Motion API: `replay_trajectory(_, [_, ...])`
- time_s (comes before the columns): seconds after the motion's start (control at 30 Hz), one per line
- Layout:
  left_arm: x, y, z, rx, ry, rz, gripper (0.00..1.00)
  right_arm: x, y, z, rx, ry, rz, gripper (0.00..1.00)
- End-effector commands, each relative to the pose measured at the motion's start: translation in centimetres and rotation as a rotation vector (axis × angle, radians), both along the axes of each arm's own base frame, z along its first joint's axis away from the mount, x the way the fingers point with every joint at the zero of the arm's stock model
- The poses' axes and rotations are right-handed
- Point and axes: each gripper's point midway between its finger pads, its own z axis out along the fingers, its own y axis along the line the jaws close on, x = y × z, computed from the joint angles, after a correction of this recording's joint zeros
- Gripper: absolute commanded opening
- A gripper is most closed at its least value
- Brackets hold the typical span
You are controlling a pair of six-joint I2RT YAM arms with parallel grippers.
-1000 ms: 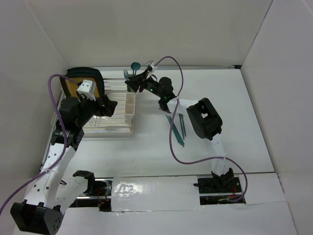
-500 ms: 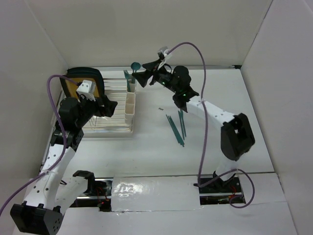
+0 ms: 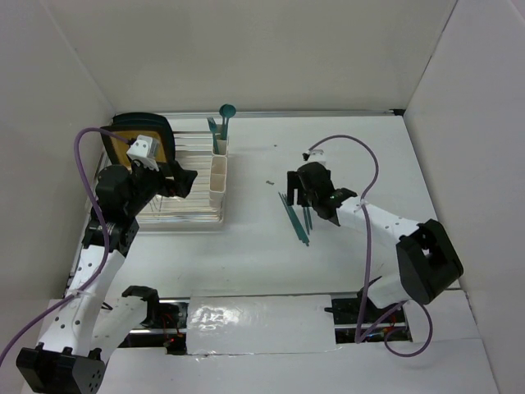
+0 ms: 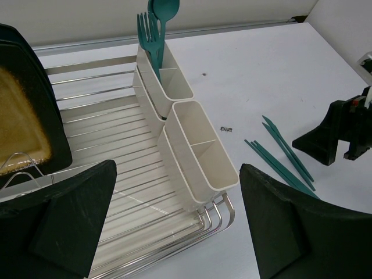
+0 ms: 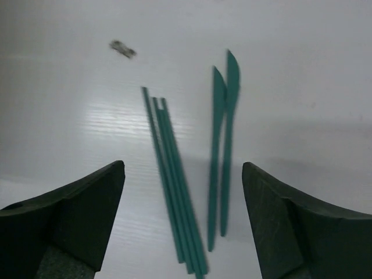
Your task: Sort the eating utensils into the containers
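1. Left side of the table: clear wire dish rack, with a yellow-and-black plate standing on edge at its far-left end.
2. The containers are cream-white cups joined in a row along the rack's right side. The far cup holds a teal fork and two spoons, all upright with heads up.
3. A tiny dark speck lies on the table between the containers and the loose utensils.
4. My left gripper has its jaws spread wide and nothing in them. It hangs over the near part of the rack, and its wrist view frames the nearest cups between the fingers.
5. My right gripper is also spread wide and holds nothing. It hangs over the table, well to the right of the rack.
6. Loose utensils on the table:
   - Two knives lie side by side with tips pointing away from me.
   - Three slim sticks are bunched together just left of the knives.
   - The sticks' near ends look plain in the wrist view, like chopsticks, with no fork or spoon heads.
7. Relative to the right gripper, both groups sit below the gap between my fingers, with no contact.
8. From the top camera, the right gripper is over the far end of the pile, and the pile stretches back toward my bases.
9. The pile is well apart from the containers.
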Motion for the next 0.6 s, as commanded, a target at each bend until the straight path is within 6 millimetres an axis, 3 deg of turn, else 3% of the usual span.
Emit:
replay_trajectory(0.0, [0.2,0.0,1.1,-0.001,-0.051,-0.008,1.0,0.4,-4.2,-2.0,-0.061,0.056,-0.196,0.83])
replay_trajectory(0.17, [0.3,-0.1,1.0,-0.002,-0.044,-0.008,1.0,0.7,-4.9,-4.8,-0.085,0.126,-0.2,0.66])
replay_trajectory(0.33, [0.3,-0.1,1.0,-0.002,-0.046,-0.008,1.0,0.8,-5.1,-7.2,-0.112,0.174,-0.198,0.6])
replay_trajectory(0.57, [0.2,-0.1,1.2,-0.003,-0.052,-0.011,1.0,1.5,-5.9,-8.5,-0.091,0.202,-0.209,0.44])
